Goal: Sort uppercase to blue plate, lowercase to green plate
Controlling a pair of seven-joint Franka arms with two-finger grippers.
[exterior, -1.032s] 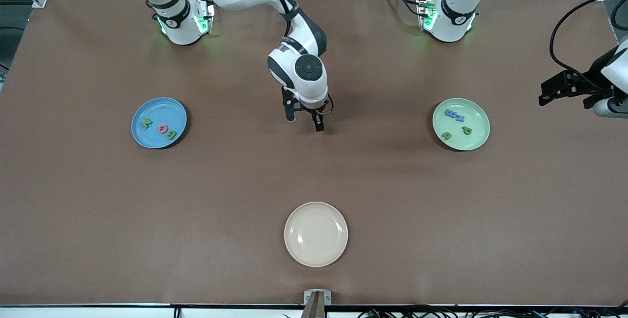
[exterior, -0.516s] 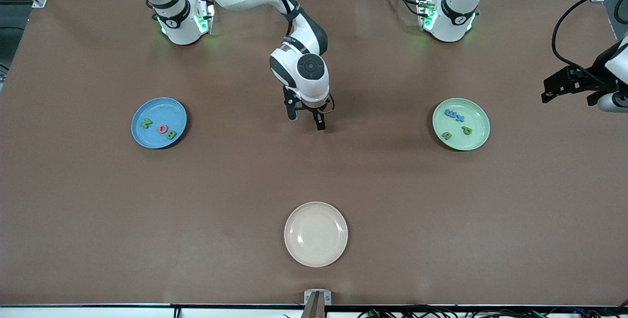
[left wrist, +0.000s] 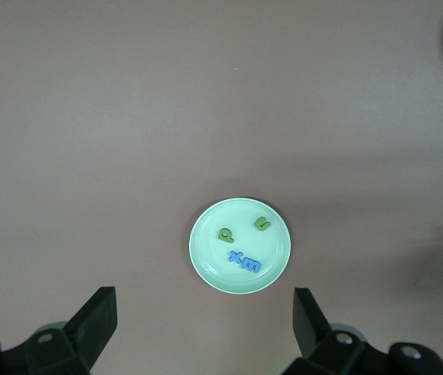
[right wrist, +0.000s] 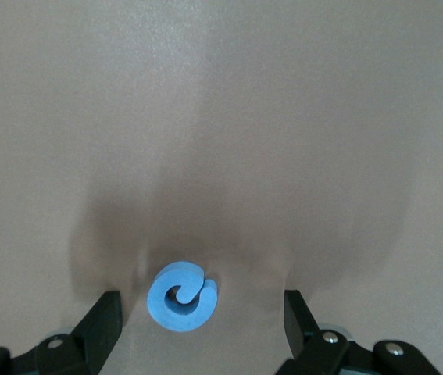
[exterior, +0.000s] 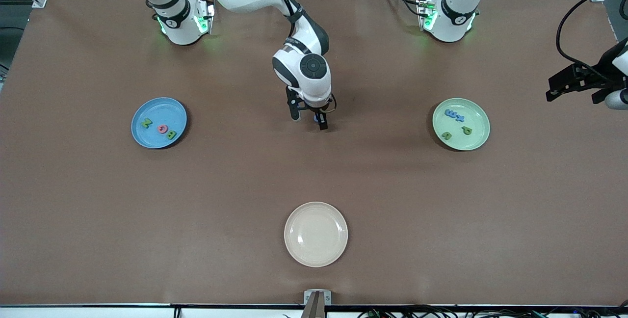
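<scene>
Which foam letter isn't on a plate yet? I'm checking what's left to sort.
The blue G: it lies on the bare brown table between the right pincer's open fingers, while the others rest on the blue plate or green plate.

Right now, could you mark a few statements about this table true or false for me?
1. The blue G lies on the bare table. True.
2. The right gripper is over the cream plate. False: it is at the G, jaws open on either side of it.
3. The green plate holds four letters. True.
4. The blue plate holds four letters. False: three.
5. The left gripper holds a letter. False: its jaws are open and empty.
</scene>
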